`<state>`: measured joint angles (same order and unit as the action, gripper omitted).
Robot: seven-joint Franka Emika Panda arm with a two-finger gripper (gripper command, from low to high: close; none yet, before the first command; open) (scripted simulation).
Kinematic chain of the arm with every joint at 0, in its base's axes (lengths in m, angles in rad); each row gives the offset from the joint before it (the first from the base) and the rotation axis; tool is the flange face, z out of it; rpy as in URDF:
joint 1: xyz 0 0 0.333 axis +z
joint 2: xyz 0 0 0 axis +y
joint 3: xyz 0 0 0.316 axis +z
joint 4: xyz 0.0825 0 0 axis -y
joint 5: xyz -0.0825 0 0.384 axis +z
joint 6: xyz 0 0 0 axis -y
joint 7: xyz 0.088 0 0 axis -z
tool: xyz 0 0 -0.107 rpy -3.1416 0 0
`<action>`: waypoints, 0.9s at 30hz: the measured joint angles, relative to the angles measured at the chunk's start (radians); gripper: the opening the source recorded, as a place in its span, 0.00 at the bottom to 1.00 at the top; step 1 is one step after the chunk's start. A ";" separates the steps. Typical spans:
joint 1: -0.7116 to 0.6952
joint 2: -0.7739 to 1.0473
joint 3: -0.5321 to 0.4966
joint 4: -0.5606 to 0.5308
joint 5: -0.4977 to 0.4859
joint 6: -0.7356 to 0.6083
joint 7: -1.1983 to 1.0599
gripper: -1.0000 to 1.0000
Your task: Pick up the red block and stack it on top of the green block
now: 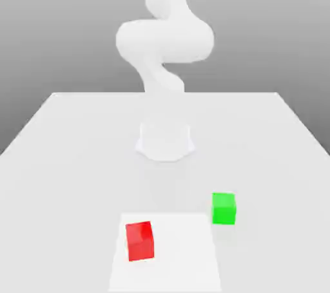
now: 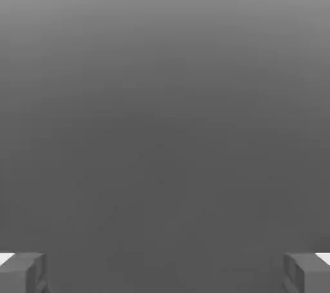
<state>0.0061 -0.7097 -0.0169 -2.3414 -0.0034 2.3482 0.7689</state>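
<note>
White tabletop (image 1: 77, 176), gripper (image 2: 165, 275) without blocks.

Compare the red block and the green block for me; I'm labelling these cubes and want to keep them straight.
The red block is bright red, while the green block is bright green. The red block sits on the white square, whereas the green block rests just beyond its edge. The red block is turned slightly askew; the green block looks nearly square-on. Both are plain, unmarked cubes.
</note>
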 joint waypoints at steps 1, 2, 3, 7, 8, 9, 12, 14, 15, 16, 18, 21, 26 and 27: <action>0.003 0.040 -0.008 -0.018 -0.001 0.021 -0.014 0.50; 0.005 0.078 -0.015 -0.035 -0.002 0.041 -0.027 0.50; 0.007 0.115 -0.022 -0.052 -0.003 0.061 -0.041 0.50; 0.013 0.261 -0.049 -0.119 -0.002 0.139 -0.095 0.50; 0.015 0.297 -0.056 -0.136 -0.002 0.158 -0.109 0.50; 0.016 0.333 -0.062 -0.152 -0.001 0.178 -0.124 0.50; 0.019 0.442 -0.080 -0.202 0.004 0.235 -0.167 0.50; 0.022 0.514 -0.094 -0.235 0.006 0.274 -0.195 0.50; 0.022 0.551 -0.099 -0.251 0.009 0.293 -0.211 0.50; 0.020 0.587 -0.102 -0.268 0.012 0.313 -0.227 0.50; 0.016 0.660 -0.109 -0.301 0.018 0.351 -0.258 0.50; 0.005 0.769 -0.109 -0.342 0.030 0.414 -0.302 0.50; -0.028 0.950 -0.065 -0.327 0.083 0.560 -0.348 0.50; -0.038 0.981 -0.053 -0.323 0.091 0.587 -0.355 0.00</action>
<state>-0.0318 0.2715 -0.0701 -2.6644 0.0879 2.9349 0.4136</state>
